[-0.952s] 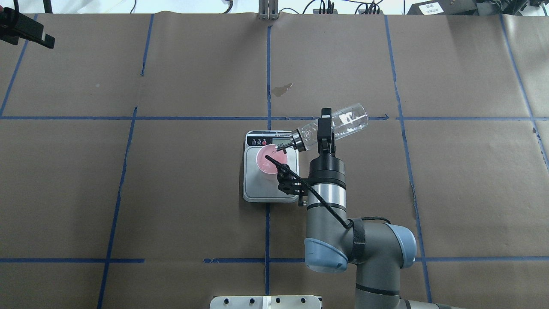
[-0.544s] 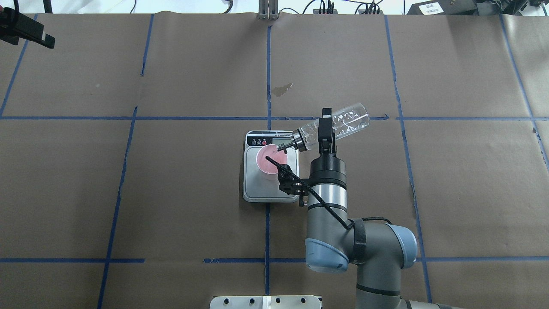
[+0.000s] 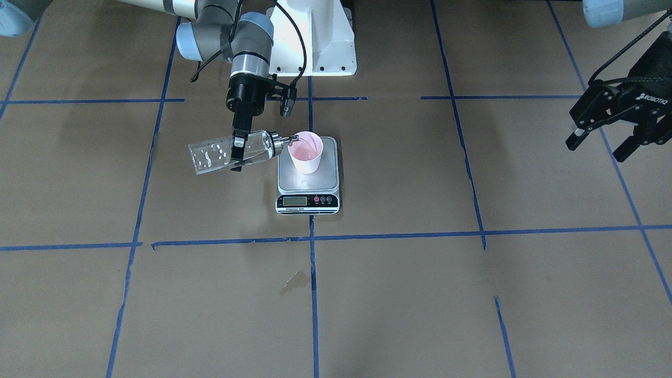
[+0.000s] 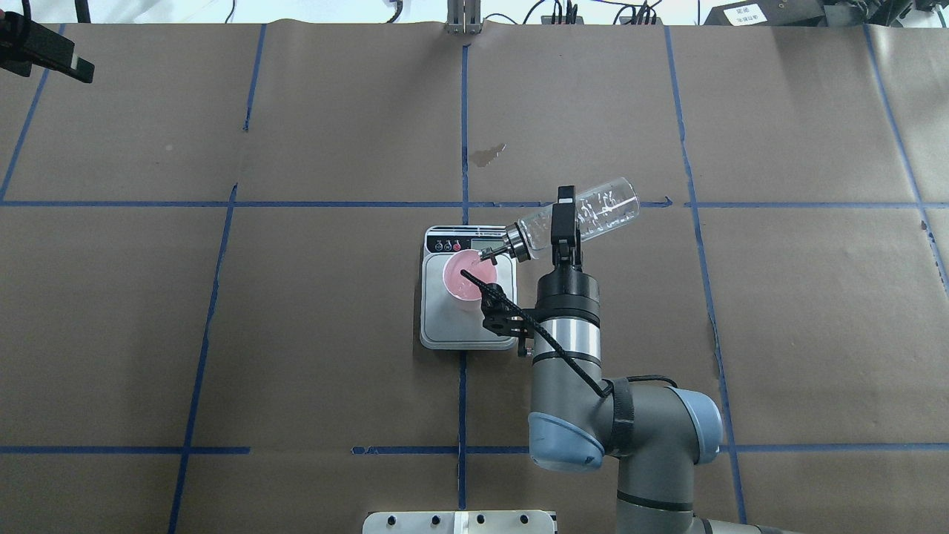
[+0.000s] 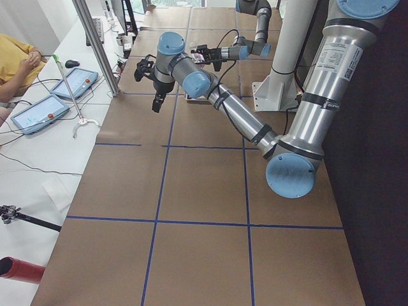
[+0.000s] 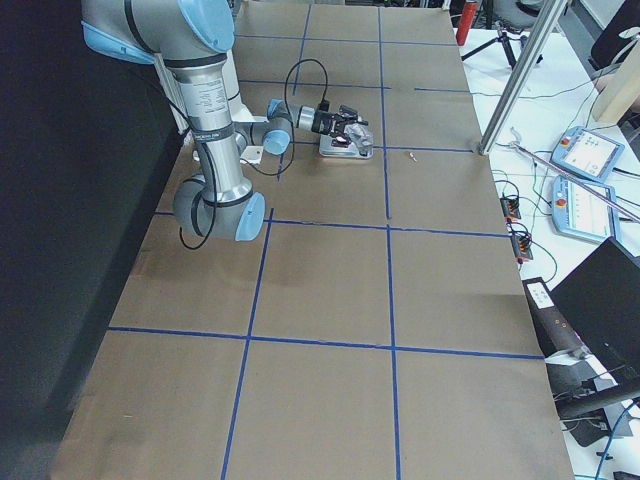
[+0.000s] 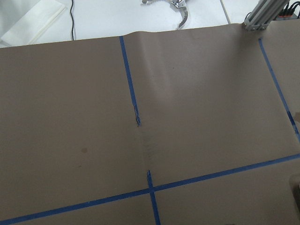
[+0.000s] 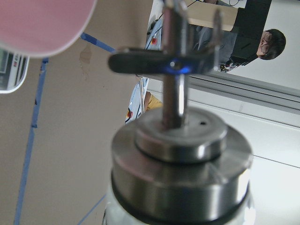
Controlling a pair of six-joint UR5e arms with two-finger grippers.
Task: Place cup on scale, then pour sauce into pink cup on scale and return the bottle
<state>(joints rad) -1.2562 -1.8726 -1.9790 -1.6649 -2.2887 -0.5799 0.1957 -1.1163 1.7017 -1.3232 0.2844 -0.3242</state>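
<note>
Jaws of the right gripper (image 3: 238, 156) pinch the bottle (image 3: 210, 156) across its body, nearer the neck than the base. We see the bottle held off the table, lying almost level, its spout (image 3: 281, 139) turned toward the cup (image 3: 305, 155) and its base pointing away from the scale (image 3: 308, 182). The spout tip sits just over the cup's rim, on the side nearest the gripper. From overhead we read the same: the tip reaches above the pink opening while the glass body hangs beside the scale, over bare paper (image 4: 296, 334). The sauce (image 3: 218, 158) is clear; we make it out only as white glints in the glass and cannot tell its level. In the right wrist view the metal cap fills the frame, with the cup's pink rim at the upper left.

The cup stands upright on the scale's platform, well inside its edges. The scale lies flat on the brown paper over a line of blue tape (image 4: 461, 415), its display (image 3: 295, 200) facing away from the robot.

The left gripper (image 3: 598, 148) hangs over the table on the robot's left, well apart from the scale, its jaws spread. Its wrist camera shows us mostly paper and tape.
</note>
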